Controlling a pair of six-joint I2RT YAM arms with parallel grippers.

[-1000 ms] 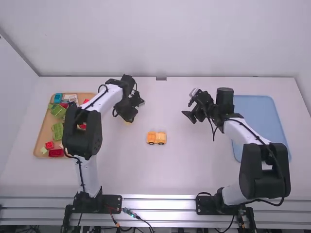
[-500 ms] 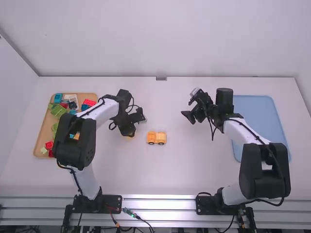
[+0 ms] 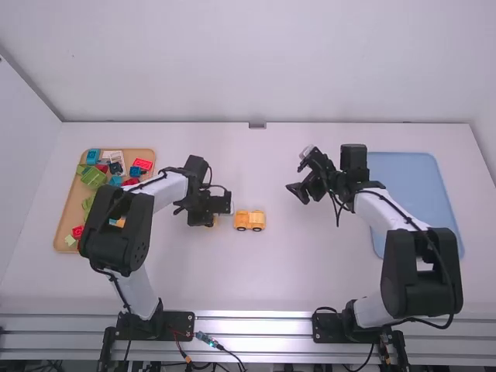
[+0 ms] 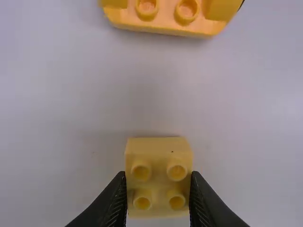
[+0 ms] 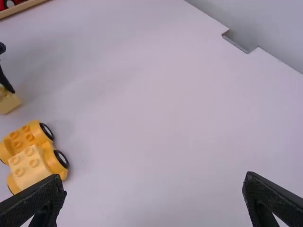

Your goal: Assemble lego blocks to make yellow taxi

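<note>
The left gripper (image 3: pixel 209 223) is just left of the orange-yellow wheeled car base (image 3: pixel 249 221) in the high view. In the left wrist view, the left gripper (image 4: pixel 158 194) is shut on a pale yellow four-stud block (image 4: pixel 158 156), with the car base (image 4: pixel 165 21) a short gap away. The right gripper (image 3: pixel 296 191) stands right of and beyond the car base. Seen in the right wrist view, the right gripper (image 5: pixel 154 189) is open with nothing between its fingers; the car base (image 5: pixel 54 158) there carries a yellow block (image 5: pixel 29 166) on one end.
At the far left of the table is a wooden tray (image 3: pixel 60 225) holding several green, red and blue pieces. A blue tray (image 3: pixel 418 186) lies on the right, partly under the right arm.
The left gripper has moved toward the camera, carrying the yellow block beside the car base. The right gripper has shifted slightly left.
</note>
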